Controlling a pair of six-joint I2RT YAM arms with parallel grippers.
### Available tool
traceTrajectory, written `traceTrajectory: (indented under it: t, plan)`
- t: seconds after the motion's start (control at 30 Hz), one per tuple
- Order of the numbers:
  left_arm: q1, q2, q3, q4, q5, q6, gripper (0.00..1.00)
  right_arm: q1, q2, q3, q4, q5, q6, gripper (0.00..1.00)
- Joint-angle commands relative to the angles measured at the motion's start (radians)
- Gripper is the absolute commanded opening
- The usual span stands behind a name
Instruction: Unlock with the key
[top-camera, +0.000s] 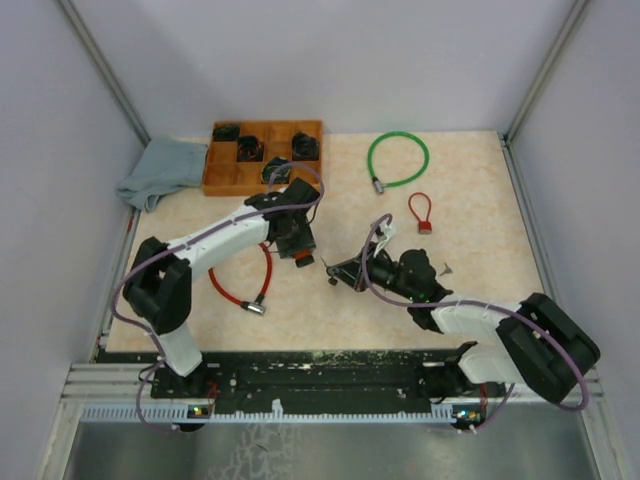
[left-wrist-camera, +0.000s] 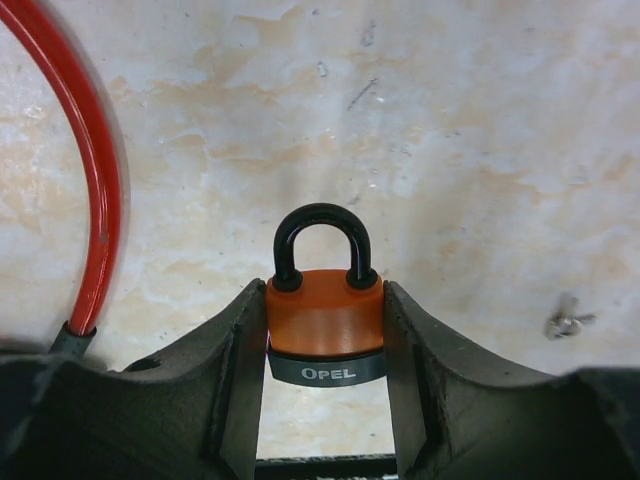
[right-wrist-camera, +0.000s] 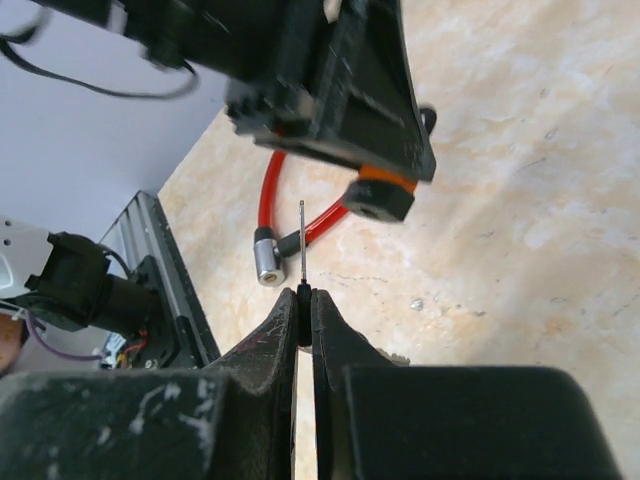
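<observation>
Left gripper clamped on orange black-shackled padlock: hold rigid. Right gripper pinched on thin metal key: you aim it square at padlock base, push straight, twist.

Beyond the left gripper sits a wooden tray, with a grey cloth to its left. A green cable loop lies away to the right, and a red cable lies just beside the gripper.
</observation>
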Motion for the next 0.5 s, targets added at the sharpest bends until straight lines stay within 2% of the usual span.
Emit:
traceTrajectory:
  t: [0.0, 0.23, 0.47]
  plan:
    - [-0.002, -0.105, 0.015, 0.008, -0.006, -0.055, 0.0, 0.052, 0.076, 0.027, 0.193, 0.053, 0.115, 0.0]
    - [-0.002, -0.162, 0.0, 0.034, 0.032, -0.071, 0.0, 0.081, 0.203, 0.043, 0.294, 0.092, 0.197, 0.0]
    - [-0.002, -0.192, -0.032, 0.074, 0.069, -0.07, 0.0, 0.082, 0.252, 0.056, 0.305, 0.101, 0.221, 0.0]
